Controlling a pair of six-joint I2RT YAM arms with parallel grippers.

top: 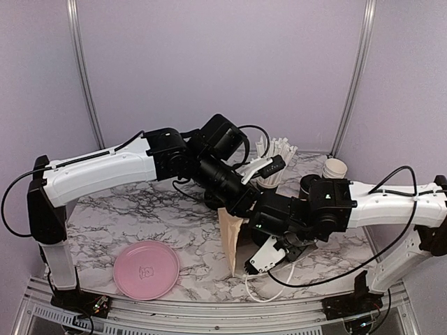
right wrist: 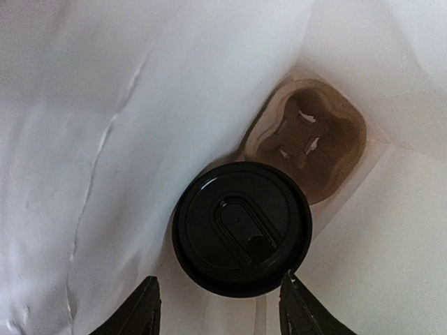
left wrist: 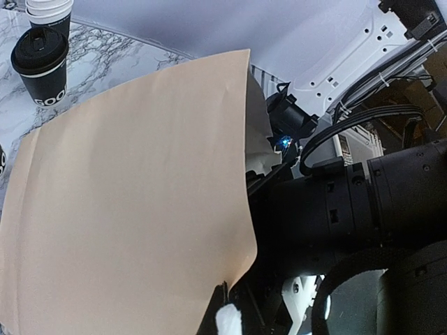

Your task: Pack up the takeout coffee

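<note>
Deep in the paper bag (right wrist: pixel 105 105), a lidded coffee cup (right wrist: pixel 241 230) sits in one hole of the pulp carrier (right wrist: pixel 314 132), the right gripper (right wrist: pixel 222 301) above it with fingers (right wrist: pixel 148 307) spread, not touching, while the left gripper (left wrist: pixel 225 315) pinches the bag's rim. If that pinch slips, the mouth could fold onto the arm, or a finger could snag the lid (right wrist: pixel 269 202) and tip the cup. How well the cup is seated is hidden under its lid; a second cup (left wrist: pixel 40 63) stands outside.
</note>
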